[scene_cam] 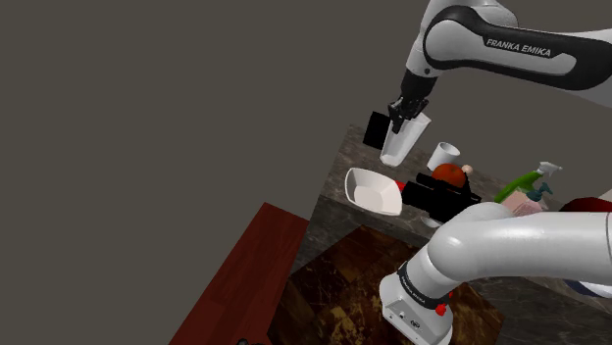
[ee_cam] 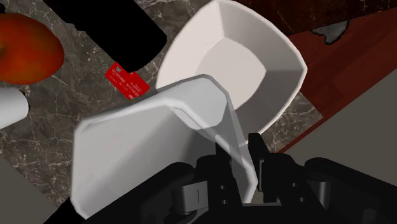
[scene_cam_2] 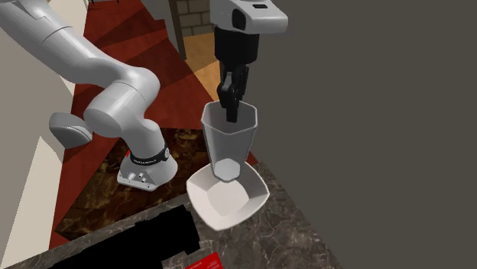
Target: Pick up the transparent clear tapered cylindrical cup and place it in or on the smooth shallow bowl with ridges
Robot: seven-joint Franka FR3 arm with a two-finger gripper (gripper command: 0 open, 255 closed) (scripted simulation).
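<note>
**A:** In the shoulder view, where is the cup?

**B:** The clear cup (scene_cam: 403,143) hangs under the gripper (scene_cam: 406,118), above the counter (scene_cam: 348,155). The white bowl (scene_cam: 373,191) lies lower, toward this view's left.

**A:** And the second exterior view?

**B:** The cup (scene_cam_2: 228,141) is nearly upright with its wide mouth up, and one finger is inside it. Its narrow base appears over the bowl's (scene_cam_2: 229,202) far rim.

**A:** The wrist view?

**B:** The fingers (ee_cam: 257,145) pinch the cup's wall (ee_cam: 146,140) between them. The bowl (ee_cam: 236,60) lies beyond the base. I judge the move is mostly downward, with a small shift toward the bowl's centre.
</note>
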